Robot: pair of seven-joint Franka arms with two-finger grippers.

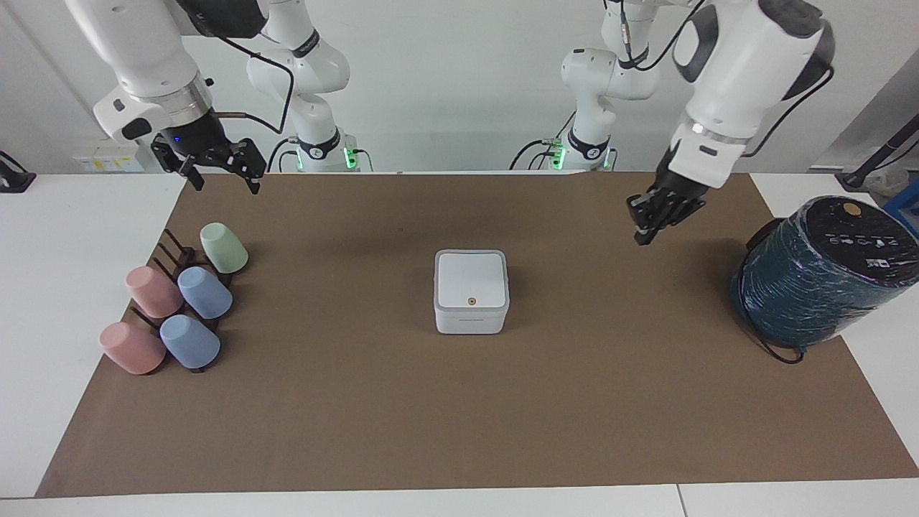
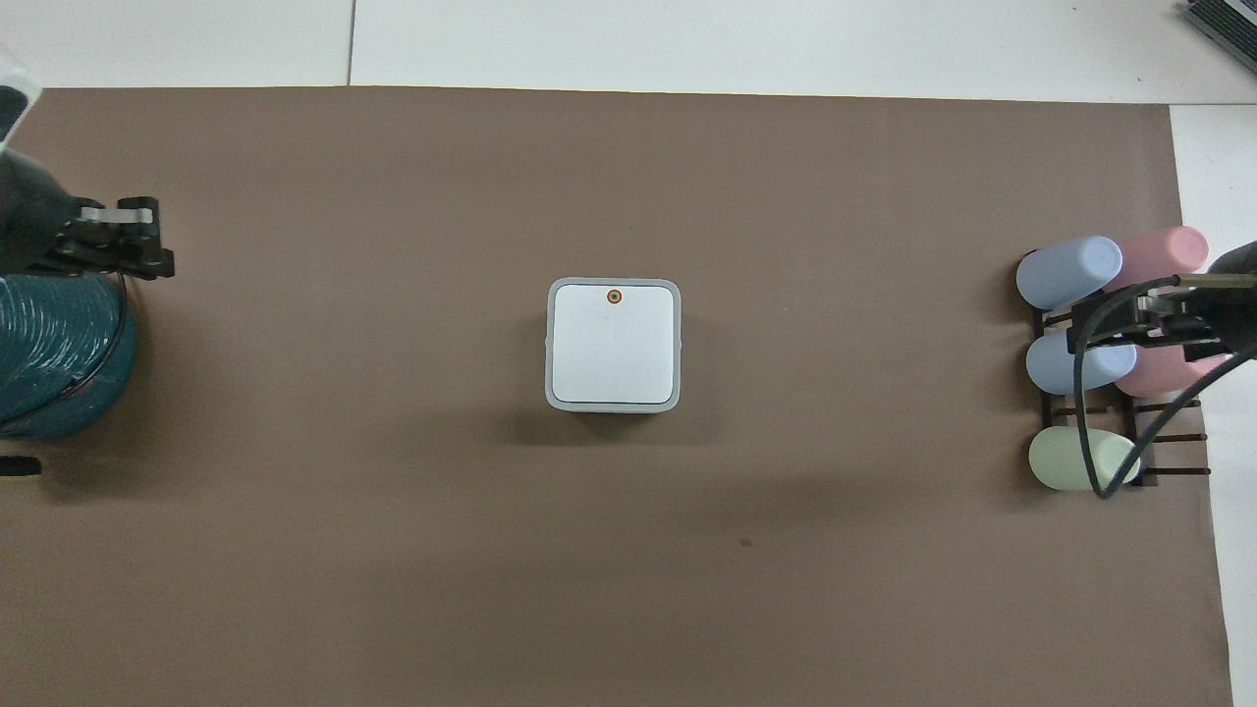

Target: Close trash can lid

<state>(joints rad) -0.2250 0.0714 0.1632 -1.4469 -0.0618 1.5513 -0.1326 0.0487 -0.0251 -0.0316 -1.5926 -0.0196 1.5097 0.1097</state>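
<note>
The small white trash can (image 1: pixel 470 322) stands in the middle of the brown mat. Its lid (image 1: pixel 470 276) lies flat and shut on top, orange dot up; the lid also shows in the overhead view (image 2: pixel 614 349). My left gripper (image 1: pixel 644 228) is shut and empty. It hangs in the air over the mat between the trash can and the teal cylinder, apart from both, and shows in the overhead view (image 2: pixel 133 241). My right gripper (image 1: pixel 223 179) is open and empty and waits above the cup rack; it also shows in the overhead view (image 2: pixel 1144 324).
A dark rack (image 1: pixel 179 255) with several pastel cups lying on it stands at the right arm's end of the mat. A large teal plastic-wrapped cylinder (image 1: pixel 818 287) with a black top sits at the left arm's end, a cable by its base.
</note>
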